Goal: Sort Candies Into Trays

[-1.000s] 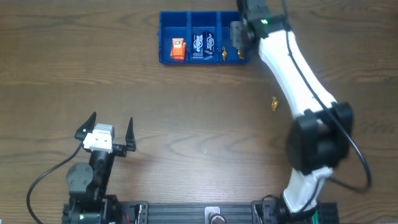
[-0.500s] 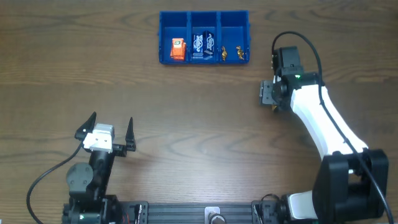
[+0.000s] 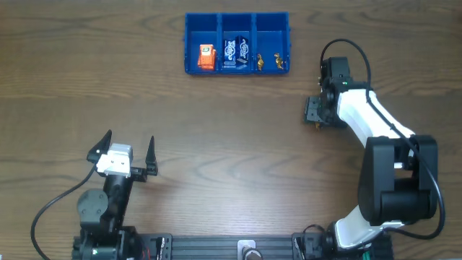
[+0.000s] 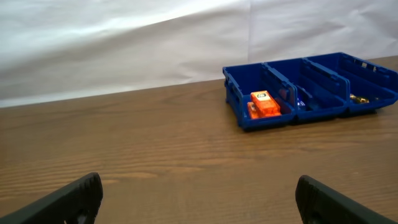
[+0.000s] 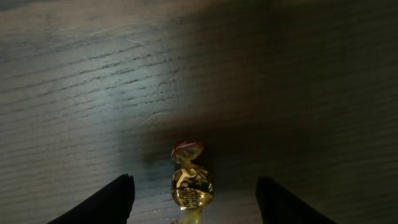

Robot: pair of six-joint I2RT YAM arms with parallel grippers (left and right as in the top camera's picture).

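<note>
Right gripper (image 5: 194, 204) wide open and empty, straddling the gold candy (image 5: 191, 183) on the table (image 3: 216, 130), well apart from the blue tray (image 3: 237, 22); it's light with slippery foil, so I'd pinch the round middle, not the twists; one twist is cut off and in shadow; left gripper (image 3: 130, 148) open, empty.

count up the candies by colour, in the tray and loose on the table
orange candies: 2
blue candies: 2
gold candies: 3, counting the loose gold candy on the table
total: 7
</note>
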